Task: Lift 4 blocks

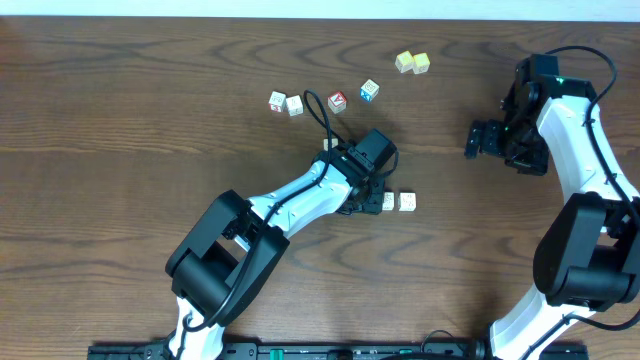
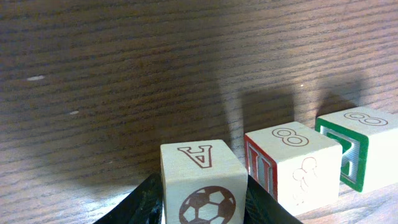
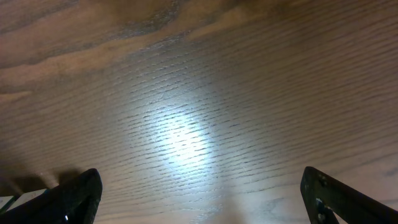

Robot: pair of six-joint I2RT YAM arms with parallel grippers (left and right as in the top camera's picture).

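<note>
In the left wrist view my left gripper (image 2: 203, 202) is part open around a cream block (image 2: 200, 180) printed with an "A" and a brown football, one black finger at each side. Right of it stand two more blocks in a row, one red-edged with an "8" (image 2: 292, 168) and one green-edged (image 2: 364, 152). Overhead, my left gripper (image 1: 371, 200) covers that block. The two neighbours (image 1: 388, 202) (image 1: 407, 202) lie just right of it. Two more cream blocks (image 1: 277, 101) (image 1: 295, 105) sit at the back. My right gripper (image 1: 478, 140) (image 3: 200, 190) is open over bare wood.
A red-faced cube (image 1: 337, 101) and a blue-faced cube (image 1: 369, 90) lie behind my left gripper. Two pale yellow cubes (image 1: 404, 61) (image 1: 421, 63) sit farther back. The right arm (image 1: 575, 130) stands along the table's right side.
</note>
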